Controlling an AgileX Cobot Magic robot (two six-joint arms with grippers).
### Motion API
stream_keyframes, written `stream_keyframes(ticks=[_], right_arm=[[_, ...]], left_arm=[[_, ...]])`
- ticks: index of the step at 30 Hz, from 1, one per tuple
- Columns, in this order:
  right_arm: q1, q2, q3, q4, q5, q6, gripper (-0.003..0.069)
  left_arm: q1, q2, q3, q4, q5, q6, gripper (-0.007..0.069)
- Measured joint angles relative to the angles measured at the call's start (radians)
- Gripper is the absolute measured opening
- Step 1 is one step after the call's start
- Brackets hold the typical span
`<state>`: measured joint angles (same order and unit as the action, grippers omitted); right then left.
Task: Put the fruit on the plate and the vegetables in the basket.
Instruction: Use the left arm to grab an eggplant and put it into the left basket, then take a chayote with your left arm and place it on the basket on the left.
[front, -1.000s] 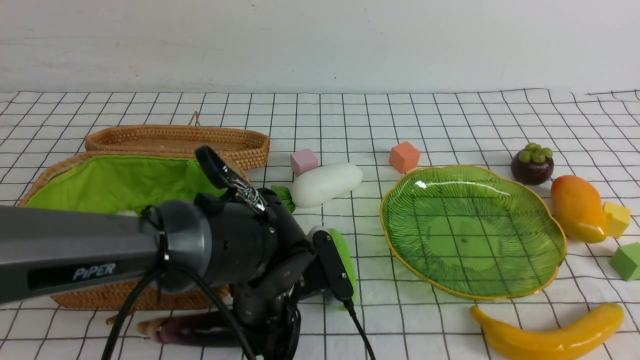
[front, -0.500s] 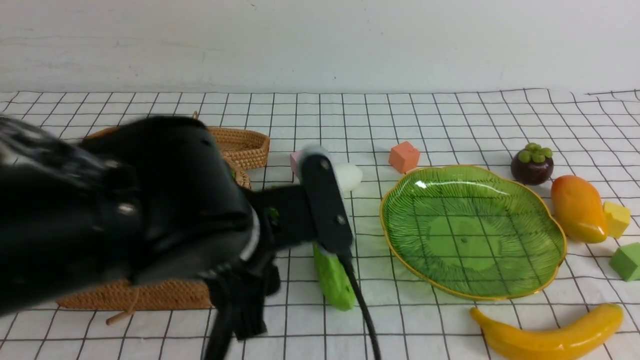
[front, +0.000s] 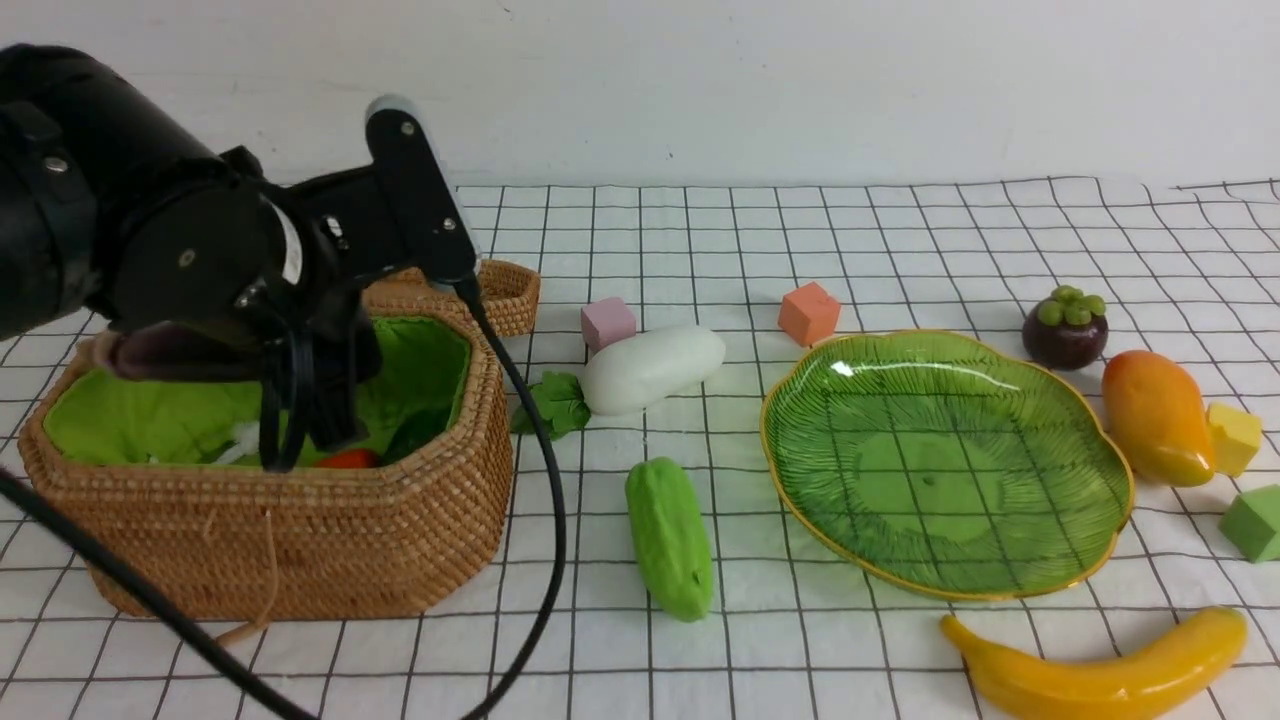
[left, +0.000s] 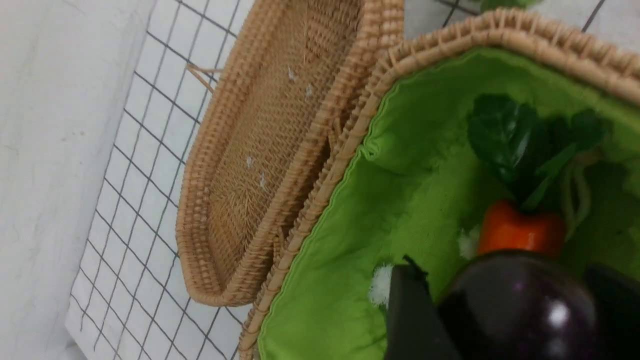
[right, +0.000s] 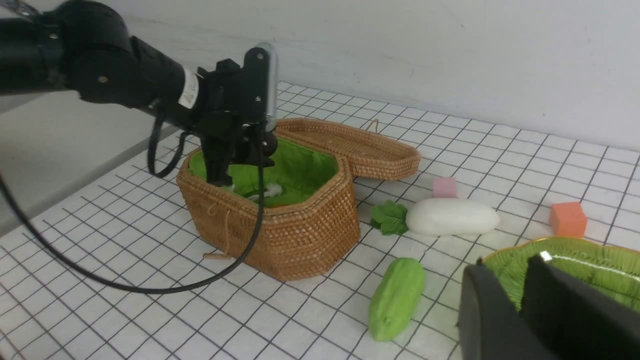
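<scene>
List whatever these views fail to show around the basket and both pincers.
Glossy dark purple eggplant: cut off by the left wrist view's lower edge.
Left pincer: fingers cropped by that edge.
Orange carrot with green leaves: pointed end covered by the eggplant, left wrist view.
Light brown wicker basket: front view, its near wall hides the floor.
Right pincer: cropped by the right wrist view's lower edge; absent from front view.
</scene>
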<state>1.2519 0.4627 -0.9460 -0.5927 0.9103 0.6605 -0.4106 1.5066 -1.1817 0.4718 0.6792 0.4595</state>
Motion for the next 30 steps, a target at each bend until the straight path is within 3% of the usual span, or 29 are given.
stream_keyframes(ticks=[5,9,12,16,20,23,24,25,27,30], right_arm=[[0.0,0.0,0.0,0.03,0.003,0.0,0.0144],[0.0,0.0,0.0,0.04,0.014,0.0,0.0144],[0.0,0.0,0.0,0.041,0.031,0.0,0.0144],[0.0,0.0,-0.016,0.07,0.1,0.0,0.0146],[0.0,0.0,-0.073,0.162,0.271,0.001,0.0148],[0.0,0.0,-0.097,0.203,0.343,0.001,0.0151],[0.0,0.0,-0.097,0.205,0.345,0.001,0.0151],[0.0,0.0,-0.098,0.23,0.356,0.001,0.0151],[0.0,0.0,-0.098,0.26,0.356,0.001,0.0151],[0.0,0.0,-0.098,0.284,0.356,0.001,0.0151]], left_arm=[[0.014,0.037,0.0,0.03,0.025,0.003,0.0415],[0.014,0.029,0.0,0.032,0.029,0.003,0.0566],[0.014,0.016,0.0,0.029,0.042,-0.018,0.0636],[0.014,-0.01,0.0,-0.034,0.053,-0.122,0.0652],[-0.011,-0.051,0.0,-0.294,0.076,-0.357,0.0517],[-0.104,-0.059,-0.001,-0.44,0.096,-0.443,0.0314],[-0.113,-0.059,-0.001,-0.456,0.097,-0.449,0.03],[-0.201,-0.048,-0.005,-0.508,0.102,-0.497,0.0173],[-0.296,-0.016,-0.03,-0.541,0.108,-0.566,0.0071],[-0.376,0.069,-0.102,-0.548,0.138,-0.633,0.0032]])
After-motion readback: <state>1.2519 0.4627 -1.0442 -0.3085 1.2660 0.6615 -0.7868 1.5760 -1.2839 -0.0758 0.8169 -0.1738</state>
